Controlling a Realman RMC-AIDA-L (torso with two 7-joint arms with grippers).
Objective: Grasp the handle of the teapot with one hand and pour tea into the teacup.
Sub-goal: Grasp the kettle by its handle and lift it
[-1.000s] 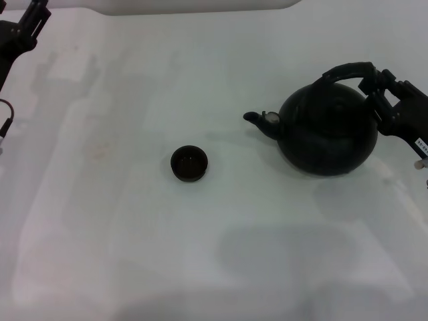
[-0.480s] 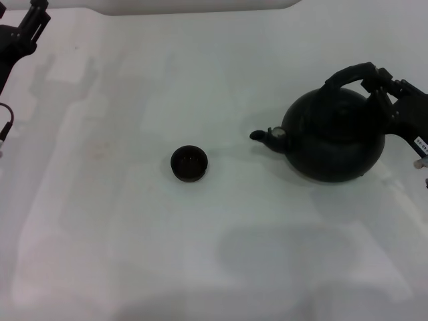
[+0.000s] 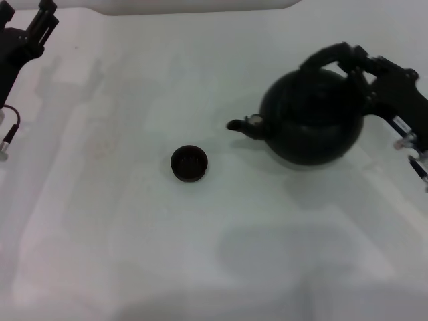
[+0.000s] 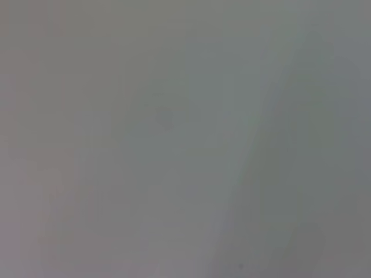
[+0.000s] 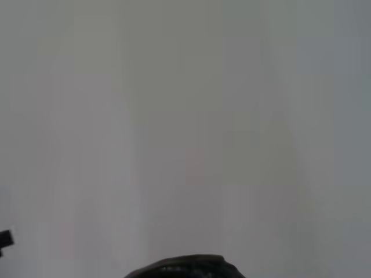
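The round black teapot hangs above the white table at the right, its shadow lying apart beneath it. Its short spout points left toward the teacup, a tiny dark cup standing upright on the table, still well to the left of the spout. My right gripper comes in from the right edge and is shut on the right side of the arched handle. In the right wrist view only a dark curved edge of the teapot shows. My left gripper stays at the far left corner.
The white table stretches around the cup with nothing else standing on it. A cable hangs off my left arm at the left edge. The left wrist view shows only blank pale surface.
My right gripper has carried the teapot up and to the left, closer to the teacup. The teacup and the left arm have kept their places.
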